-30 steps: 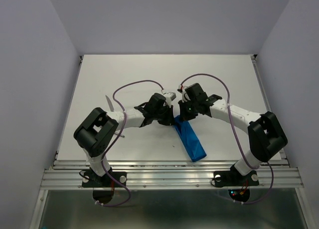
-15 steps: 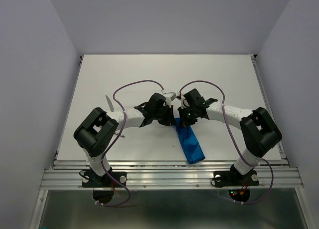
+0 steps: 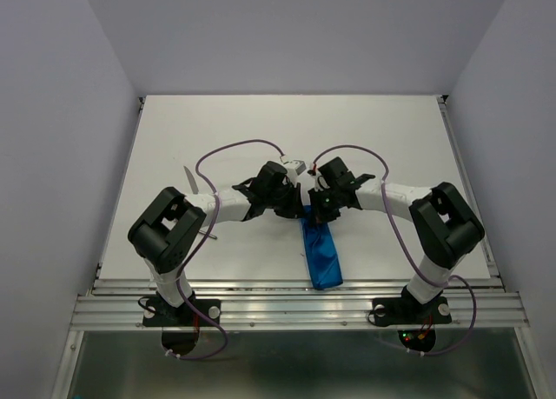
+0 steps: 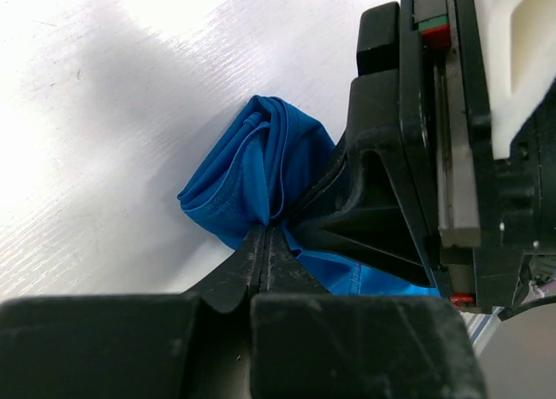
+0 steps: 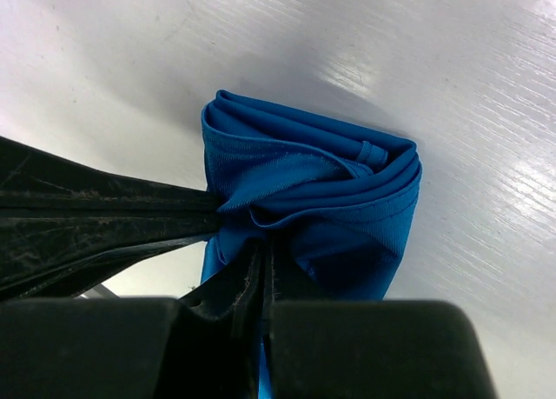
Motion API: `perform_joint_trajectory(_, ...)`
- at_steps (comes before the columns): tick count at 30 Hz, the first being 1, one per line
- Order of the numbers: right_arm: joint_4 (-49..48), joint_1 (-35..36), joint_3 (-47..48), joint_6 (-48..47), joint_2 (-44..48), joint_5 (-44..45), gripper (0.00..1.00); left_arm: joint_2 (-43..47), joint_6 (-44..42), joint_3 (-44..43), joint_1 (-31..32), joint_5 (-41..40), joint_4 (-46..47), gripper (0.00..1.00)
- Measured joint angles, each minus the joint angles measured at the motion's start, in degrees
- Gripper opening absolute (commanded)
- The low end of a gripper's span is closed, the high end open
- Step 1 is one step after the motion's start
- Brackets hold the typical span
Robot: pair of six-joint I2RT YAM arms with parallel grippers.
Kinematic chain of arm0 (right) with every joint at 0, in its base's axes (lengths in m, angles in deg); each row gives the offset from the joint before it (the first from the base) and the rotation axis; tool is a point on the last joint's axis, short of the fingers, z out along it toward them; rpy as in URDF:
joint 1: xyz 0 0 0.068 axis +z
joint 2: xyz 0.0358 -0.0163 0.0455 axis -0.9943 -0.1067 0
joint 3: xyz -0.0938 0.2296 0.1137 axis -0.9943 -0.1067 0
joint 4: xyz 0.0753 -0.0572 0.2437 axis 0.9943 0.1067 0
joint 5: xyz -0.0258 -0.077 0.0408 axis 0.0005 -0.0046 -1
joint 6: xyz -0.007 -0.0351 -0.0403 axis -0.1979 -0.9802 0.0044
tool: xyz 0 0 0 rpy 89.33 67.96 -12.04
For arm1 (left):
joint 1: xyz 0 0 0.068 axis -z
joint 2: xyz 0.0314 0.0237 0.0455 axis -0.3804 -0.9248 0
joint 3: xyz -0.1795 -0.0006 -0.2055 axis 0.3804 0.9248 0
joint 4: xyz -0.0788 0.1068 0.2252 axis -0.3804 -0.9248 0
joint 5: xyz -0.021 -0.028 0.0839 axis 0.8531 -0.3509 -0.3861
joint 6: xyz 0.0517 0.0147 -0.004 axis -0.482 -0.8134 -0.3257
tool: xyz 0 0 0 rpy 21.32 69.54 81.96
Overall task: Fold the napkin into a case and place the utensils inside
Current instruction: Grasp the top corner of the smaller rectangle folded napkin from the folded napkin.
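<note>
We see both arms bent inward so that their hands meet near the middle of the white table. The left hand and the right hand sit just beside each other, both at the far end of the napkin. The napkin is bright blue and folded into a narrow oblong strip of several layers. From the hands it runs toward the near edge of the table, and its near end lies close to that edge, between the two arm bases.

In the left wrist view, the left hand's fingers are pressed together with a bunched fold of blue cloth pinched at their tips, so this hand is clamped on the napkin. The black body of the right hand fills the right side of that view, against the cloth.

In the right wrist view, the right hand's fingers are likewise together and clamped on the napkin, whose stacked edges curl round at the far end. A black finger of the left hand reaches in from the left and meets the same fold.

A thin pale utensil lies on the table left of centre, partly hidden under the left forearm; we cannot tell which kind it is. Purple cables arch over both arms.
</note>
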Motion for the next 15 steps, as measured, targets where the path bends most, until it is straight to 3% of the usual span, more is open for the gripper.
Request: perform_joint_trajectory(15,-0.5,0.8,1.7,11.4,-0.9,6.9,0.01,1.9,0.1,2.5,-0.3,0.8,2.4,0.0)
